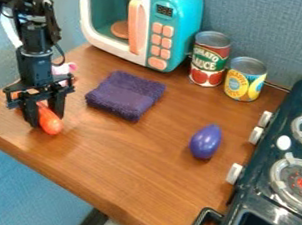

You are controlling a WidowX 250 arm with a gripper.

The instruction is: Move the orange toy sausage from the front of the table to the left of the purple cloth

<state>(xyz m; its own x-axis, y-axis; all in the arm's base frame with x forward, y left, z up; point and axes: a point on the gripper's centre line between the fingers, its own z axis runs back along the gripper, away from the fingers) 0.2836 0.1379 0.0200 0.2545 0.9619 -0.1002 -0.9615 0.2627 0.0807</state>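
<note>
my gripper straddles the orange object, probably to steady both sides (spread or pinching, i can't tell).

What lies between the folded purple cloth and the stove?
The camera view shows a glossy purple egg-shaped object between the cloth and the stove.

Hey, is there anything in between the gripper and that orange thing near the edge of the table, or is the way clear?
Nothing visible stands between the gripper and the orange object; they overlap in the view. The folded purple cloth lies off to one side.
</note>
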